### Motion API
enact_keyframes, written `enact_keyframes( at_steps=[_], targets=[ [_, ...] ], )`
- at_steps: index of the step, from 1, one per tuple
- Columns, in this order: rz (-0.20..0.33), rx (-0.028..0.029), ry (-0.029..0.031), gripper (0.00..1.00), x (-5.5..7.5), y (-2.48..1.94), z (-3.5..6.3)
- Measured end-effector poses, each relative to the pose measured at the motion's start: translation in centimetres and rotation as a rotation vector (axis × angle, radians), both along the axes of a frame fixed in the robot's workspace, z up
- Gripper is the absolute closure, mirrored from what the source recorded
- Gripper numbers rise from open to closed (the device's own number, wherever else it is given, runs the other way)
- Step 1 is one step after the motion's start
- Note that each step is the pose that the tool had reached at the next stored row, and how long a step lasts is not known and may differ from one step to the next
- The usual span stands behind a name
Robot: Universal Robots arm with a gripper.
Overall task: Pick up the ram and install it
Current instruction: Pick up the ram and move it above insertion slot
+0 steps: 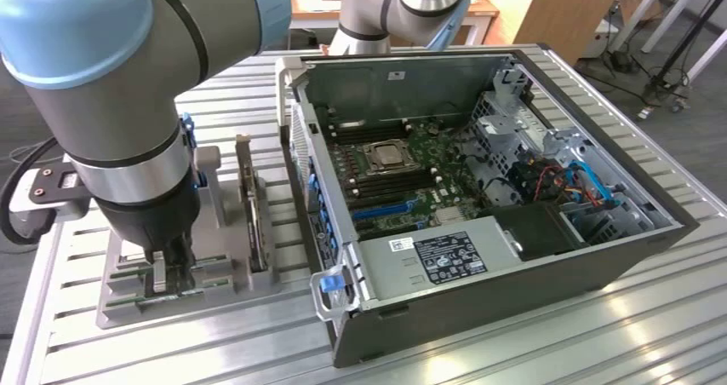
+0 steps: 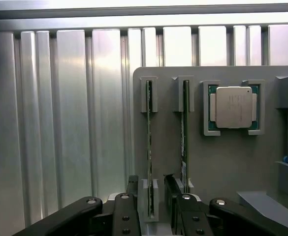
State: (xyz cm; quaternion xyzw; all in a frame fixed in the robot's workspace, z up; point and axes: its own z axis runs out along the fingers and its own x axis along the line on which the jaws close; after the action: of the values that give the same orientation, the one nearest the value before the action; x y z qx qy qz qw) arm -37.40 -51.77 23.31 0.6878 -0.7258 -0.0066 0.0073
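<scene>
Fingers (image 2: 170, 186) only partly open, nothing clamped between them. The gripper (image 2: 151, 184) hangs low over one end of the holder (image 2: 217, 162).

Layout: the holder sits on the slatted table (image 2: 60, 123), with the open case (image 1: 489, 257) just beside it on the exterior view's right.

Step in hand, by my reading: taking hold of the ram. To do it well:
- keep the fingers square to the board's two flat faces
- centre them so both pads meet the board together and it is not pushed sideways in its slots
- grip the board itself, not the holder's end clips
- give the second stick room

Position: the ram (image 2: 149, 142) stands on edge in the holder's outermost pair of slots, running along the holder. One finger stands on each flat side of it, at the end under the gripper, with a little gap showing either side. The second stick (image 2: 184, 132) stands in the next slots, just past one finger. The chip (image 2: 232, 105) lies flat in the holder's pocket beyond that.
</scene>
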Motion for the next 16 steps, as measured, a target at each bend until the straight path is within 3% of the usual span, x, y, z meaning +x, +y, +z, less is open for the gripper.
enact_keyframes(
  at_steps=[16],
  targets=[
    [0.007, 0.0001, 0.0014, 0.64, 0.0, 0.00, -1.47]
  ],
)
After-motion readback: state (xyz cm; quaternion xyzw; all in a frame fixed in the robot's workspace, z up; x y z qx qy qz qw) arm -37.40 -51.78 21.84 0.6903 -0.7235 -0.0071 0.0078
